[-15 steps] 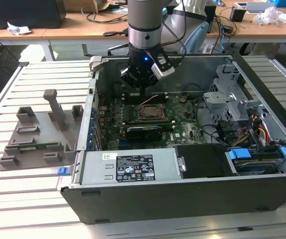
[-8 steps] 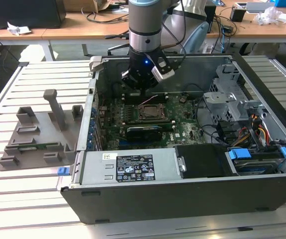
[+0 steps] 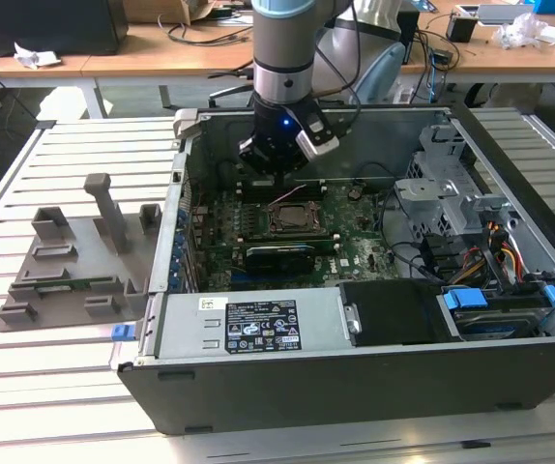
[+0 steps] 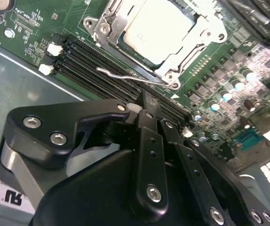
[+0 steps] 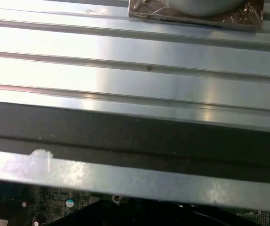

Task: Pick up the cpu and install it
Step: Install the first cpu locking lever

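The cpu [image 4: 157,27], a pale silvery square, lies flat in the motherboard socket inside its metal bracket frame [image 4: 107,29]. In the exterior view the cpu [image 3: 292,217] sits mid-board in the open computer case [image 3: 355,372]. My gripper [image 3: 276,155] hangs over the back part of the board, just behind the socket and above it. In the second wrist view the gripper [image 4: 143,101] has its black fingers closed together with nothing between them, their tips over the memory slots [image 4: 92,59] beside the socket. A thin wire lever [image 4: 125,75] stands raised at a slant from the socket's corner.
A grey fixture tray [image 3: 70,266] with an upright post rests on the slatted table at the exterior view's left. Drive cages and cables [image 3: 471,242] fill the case's right side. The power supply [image 3: 248,324] lines the front wall. The first wrist view shows table slats [image 5: 135,56] and the case rim [image 5: 135,176].
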Tool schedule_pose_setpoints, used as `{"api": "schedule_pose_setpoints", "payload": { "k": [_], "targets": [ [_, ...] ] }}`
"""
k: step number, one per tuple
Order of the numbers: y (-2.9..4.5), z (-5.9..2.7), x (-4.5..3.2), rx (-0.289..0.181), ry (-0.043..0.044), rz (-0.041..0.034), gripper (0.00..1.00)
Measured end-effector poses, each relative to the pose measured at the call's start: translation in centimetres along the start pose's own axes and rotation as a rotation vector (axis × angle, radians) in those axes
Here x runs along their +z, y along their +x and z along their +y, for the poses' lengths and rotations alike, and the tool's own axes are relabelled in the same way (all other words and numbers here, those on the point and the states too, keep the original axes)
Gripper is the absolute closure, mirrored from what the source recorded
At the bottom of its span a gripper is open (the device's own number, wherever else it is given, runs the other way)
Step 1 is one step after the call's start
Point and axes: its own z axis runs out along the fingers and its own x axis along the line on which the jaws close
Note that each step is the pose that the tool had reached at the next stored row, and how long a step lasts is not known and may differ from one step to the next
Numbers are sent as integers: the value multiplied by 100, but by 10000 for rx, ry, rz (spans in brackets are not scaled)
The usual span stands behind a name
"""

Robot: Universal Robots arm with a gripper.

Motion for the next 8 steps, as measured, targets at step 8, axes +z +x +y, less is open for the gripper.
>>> {"api": "schedule_pose_setpoints", "payload": {
  "k": [8],
  "targets": [
    [-14, 2, 44, -10, 89, 10, 89]
  ]
}}
